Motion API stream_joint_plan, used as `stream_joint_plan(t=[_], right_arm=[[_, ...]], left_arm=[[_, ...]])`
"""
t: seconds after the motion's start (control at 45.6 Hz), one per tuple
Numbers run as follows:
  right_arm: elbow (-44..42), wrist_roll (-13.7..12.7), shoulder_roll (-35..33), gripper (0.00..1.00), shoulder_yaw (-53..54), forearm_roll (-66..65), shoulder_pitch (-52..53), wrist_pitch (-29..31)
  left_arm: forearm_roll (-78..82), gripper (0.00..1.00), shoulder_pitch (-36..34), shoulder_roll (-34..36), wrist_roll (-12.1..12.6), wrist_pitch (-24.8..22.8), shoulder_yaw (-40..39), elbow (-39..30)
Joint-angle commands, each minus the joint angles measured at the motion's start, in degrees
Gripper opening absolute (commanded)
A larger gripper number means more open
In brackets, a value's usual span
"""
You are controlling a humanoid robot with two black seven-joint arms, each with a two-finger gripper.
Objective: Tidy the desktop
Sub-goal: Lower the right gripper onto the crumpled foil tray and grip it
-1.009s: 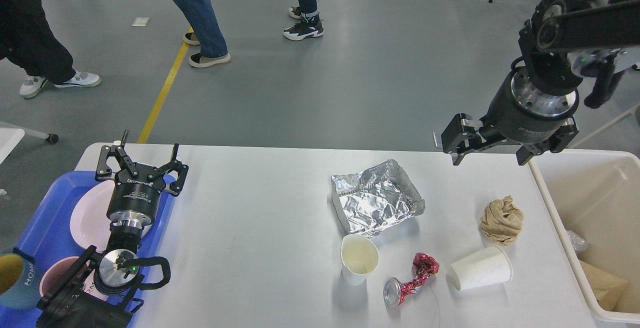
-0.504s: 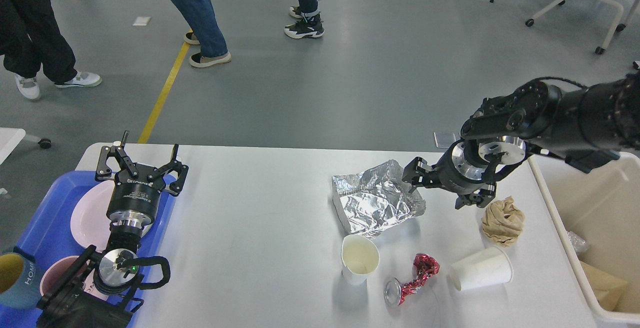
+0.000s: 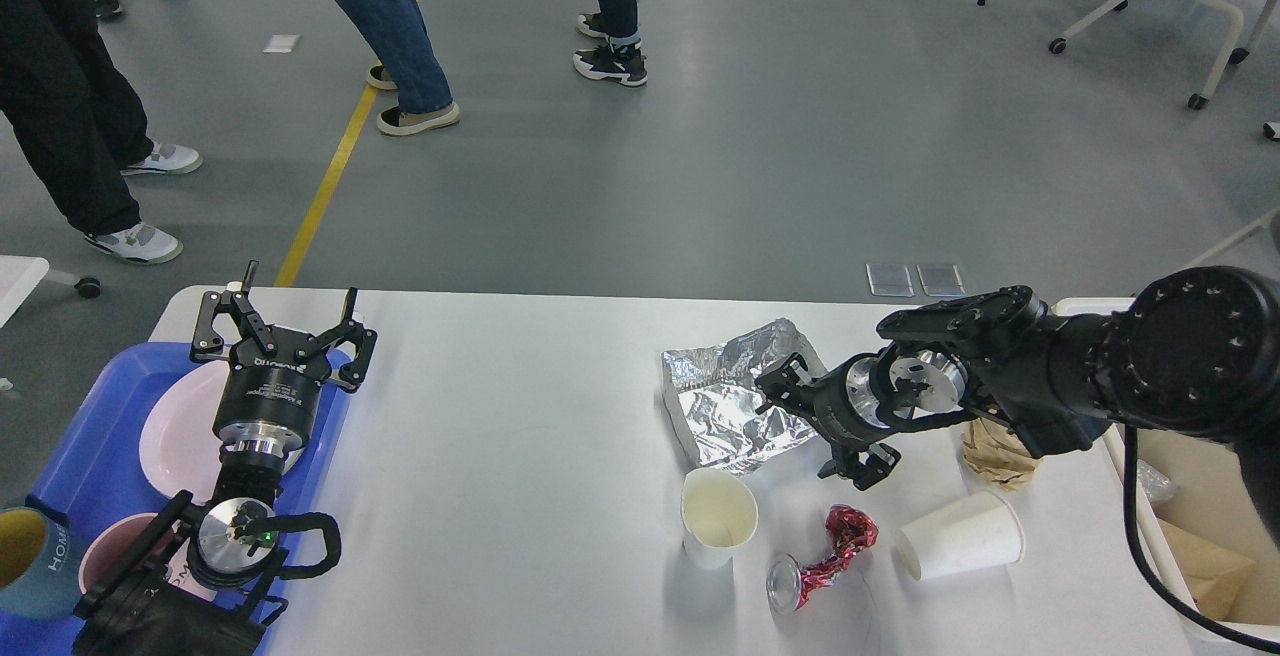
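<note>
White worktop (image 3: 500,456): wide, flat, rigid; fills the lower view, blue tray (image 3: 90,456) at its left edge, cream bin (image 3: 1200,456) at its right. It stays put; only the litter on it gets handled.
Foil bag (image 3: 720,406): centre-right, crinkled, judged light, slippery and crushable; pinch a raised edge.
Upright paper cup (image 3: 718,516): thin wall, tips easily; take it at the rim.
Tipped paper cup (image 3: 960,536): on its side, may roll; squeeze gently across the body.
Crushed can (image 3: 822,558): between the cups, stiff, sharp folds.
Brown paper wad (image 3: 1000,446): soft, partly hidden by the arm.
Right gripper (image 3: 815,426): low at the foil bag's right edge, jaws spread, nothing held.
Left gripper (image 3: 285,321): over the tray's pink plate (image 3: 175,436), jaws spread, empty.
</note>
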Motion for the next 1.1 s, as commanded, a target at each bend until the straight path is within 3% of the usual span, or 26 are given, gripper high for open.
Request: stream_joint_plan(t=[0.0,0.329,0.46,0.658,0.811,0.921,1.031,1.074], right_arm=[[-3.0,0.0,1.7,1.0,0.9,-0.5,-2.8,-2.4],[-13.3,0.0,4.6,0.96,3.3,-0.4,-10.1,-3.7],[-13.6,0.0,4.6,0.73,3.7,-0.4,-10.6,-4.5],[-13.7,0.0,4.6,0.49,4.0,-0.4,-11.1,-6.9],[-13.8,0.1,4.6,0.39,4.0,-0.4,-11.8,-7.7],[-13.8,0.0,4.7,0.27,4.0,-0.4,-11.9,-7.9],[-13.8,0.0,4.7,0.01,4.2,-0.3,-12.2,-7.9],[-13.7,0.0,4.7,0.0,4.5,-0.2,-12.2,-7.9]], left_arm=[[0.0,0.96,0.0,0.0,0.0,0.0,0.0,0.0],[0.0,0.96,0.0,0.0,0.0,0.0,0.0,0.0],[0.1,0.96,0.0,0.0,0.0,0.0,0.0,0.0],[0.1,0.96,0.0,0.0,0.0,0.0,0.0,0.0],[0.1,0.96,0.0,0.0,0.0,0.0,0.0,0.0],[0.1,0.96,0.0,0.0,0.0,0.0,0.0,0.0],[0.0,0.96,0.0,0.0,0.0,0.0,0.0,0.0],[0.0,0.96,0.0,0.0,0.0,0.0,0.0,0.0]])
